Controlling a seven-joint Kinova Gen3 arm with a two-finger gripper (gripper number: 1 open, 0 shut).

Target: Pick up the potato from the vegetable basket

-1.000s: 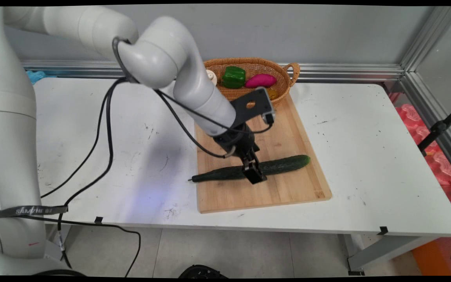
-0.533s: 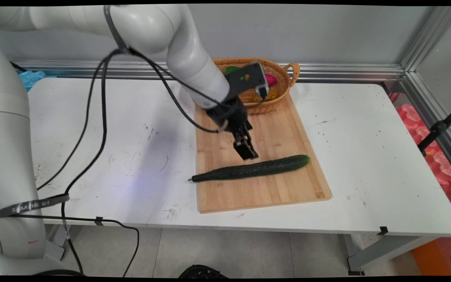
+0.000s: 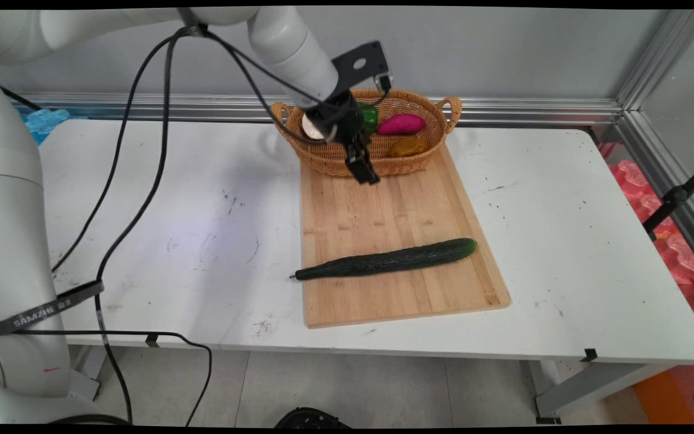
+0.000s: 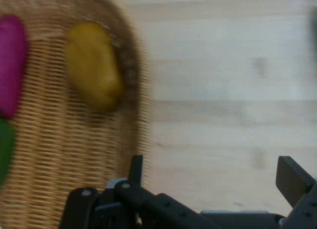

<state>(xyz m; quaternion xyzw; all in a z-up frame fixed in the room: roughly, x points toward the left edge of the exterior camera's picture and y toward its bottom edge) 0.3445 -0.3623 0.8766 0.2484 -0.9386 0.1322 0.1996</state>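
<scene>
- The gripper (image 3: 364, 170) hangs raised over the front rim of the wicker basket (image 3: 329, 161), at the far end of the cutting board (image 3: 383, 205); its fingers (image 4: 292, 177) stand wide apart and hold nothing
- In the basket lie a yellow potato (image 3: 408, 146), a magenta sweet potato (image 3: 401, 124) and a green pepper (image 3: 371, 114) (partly hidden by the arm)
- The cucumber (image 3: 386, 260) lies across the board toward the bench's (image 3: 564, 241) near edge, its stem end past the board's left edge

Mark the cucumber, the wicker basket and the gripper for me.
cucumber (image 3: 386, 260), main view, middle of its length.
wicker basket (image 3: 410, 95), main view, far rim.
gripper (image 3: 366, 175), main view, at its fingertips, open.
</scene>
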